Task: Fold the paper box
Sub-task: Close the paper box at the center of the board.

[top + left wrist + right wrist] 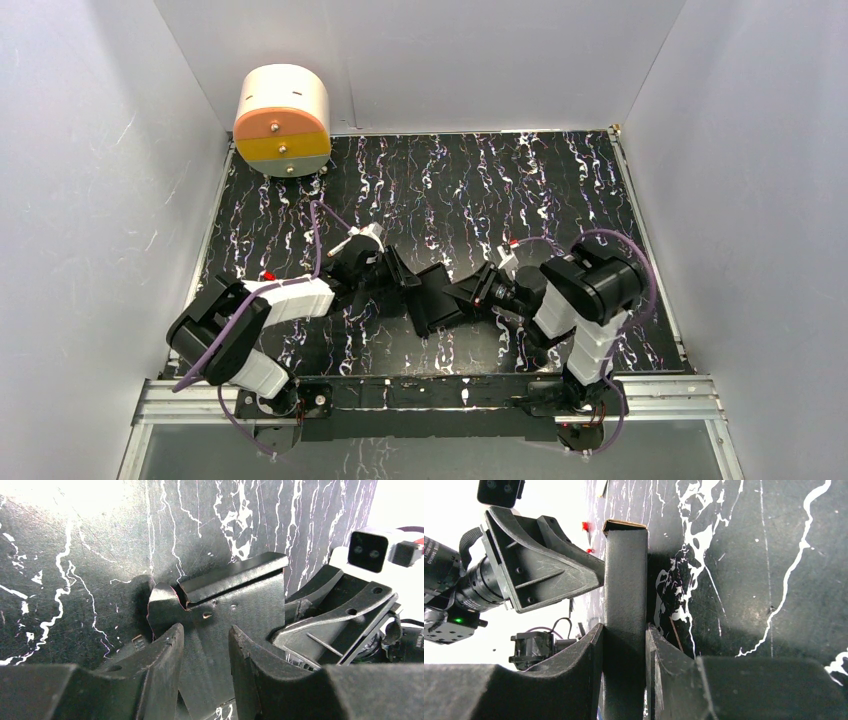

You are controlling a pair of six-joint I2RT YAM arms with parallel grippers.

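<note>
Right fingers [586, 652] were pressed onto both faces of the matte black thin-card paper box [625, 580], pinching it across its thin side. The card stood edge-on between them, with its long axis running straight out ahead of the tips, away from the wrist. Left fingers [167, 647] stood part-spread, and a broad creased panel of the same box ran down between them with a folded lip along its far edge. Whether those pads actually touched card couldn't be told from the left wrist view. In the right wrist view one left finger came up against the box's side just beyond the right fingers. From above, the box lay mid-way between the two arms over the black white-veined marbled bench [520, 180], left fingers coming at it from the left and right fingers from the right. Neither arm was nearer; both were at it. Judgement: the next fold likely turns on this, with the right fingers steadying the body and the left fingers working the panel facing them. A cream cylinder with an orange and yellow face [283, 120] stood well apart at the back-left corner.
</note>
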